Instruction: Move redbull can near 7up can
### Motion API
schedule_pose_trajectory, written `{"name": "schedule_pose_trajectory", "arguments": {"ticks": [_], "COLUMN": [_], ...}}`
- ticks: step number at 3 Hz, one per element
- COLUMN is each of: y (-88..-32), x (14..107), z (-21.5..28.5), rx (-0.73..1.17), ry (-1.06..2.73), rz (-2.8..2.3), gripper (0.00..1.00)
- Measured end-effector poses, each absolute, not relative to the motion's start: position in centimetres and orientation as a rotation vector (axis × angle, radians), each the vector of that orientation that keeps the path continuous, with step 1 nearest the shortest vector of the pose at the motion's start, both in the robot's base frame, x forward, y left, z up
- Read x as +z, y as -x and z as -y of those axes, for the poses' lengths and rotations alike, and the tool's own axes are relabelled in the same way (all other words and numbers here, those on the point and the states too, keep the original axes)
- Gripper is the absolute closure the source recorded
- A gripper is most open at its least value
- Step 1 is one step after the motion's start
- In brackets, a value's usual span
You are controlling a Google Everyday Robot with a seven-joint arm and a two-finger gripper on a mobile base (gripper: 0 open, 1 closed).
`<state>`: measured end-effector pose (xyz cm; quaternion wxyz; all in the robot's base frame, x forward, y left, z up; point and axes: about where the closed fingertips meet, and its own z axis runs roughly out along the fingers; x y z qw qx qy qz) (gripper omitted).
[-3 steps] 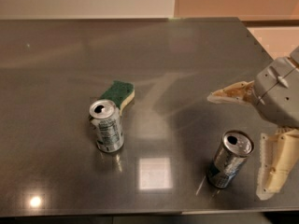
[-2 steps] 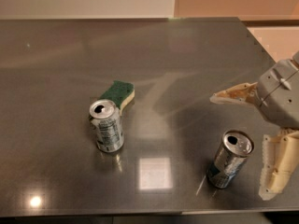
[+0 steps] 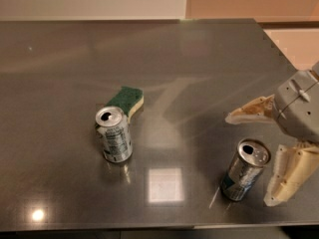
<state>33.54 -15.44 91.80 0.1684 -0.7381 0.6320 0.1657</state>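
- The redbull can [image 3: 245, 169] is seen standing near the front right of the table [image 3: 199, 59], its opened silver top turned towards the camera.
- The pincer [image 3: 246, 160] is held wide open at the right edge, around the can. One pale finger [image 3: 251, 112] is stretched out behind the can and the other is set just beside the can's right side. No contact can be made out.
- The 7up can [image 3: 114, 134] is placed upright left of centre, well apart from the redbull can.
- A green sponge [image 3: 125, 99] is laid just behind the 7up can.
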Motion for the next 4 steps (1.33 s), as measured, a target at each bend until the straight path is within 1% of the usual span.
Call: {"name": "schedule_pose_trajectory", "arguments": {"ticks": [2,3,4], "y": [-33.3,-34.6,-37.0], "x": [91.5,92.5,94.4], "z": [14.3,12.7,9.9], "rx": [0.535,0.548,0.553], "ry": [2.106,2.100,2.082], "rz": [-1.802,-1.800,-1.785], "gripper": [0.65,0.96,1.00]}}
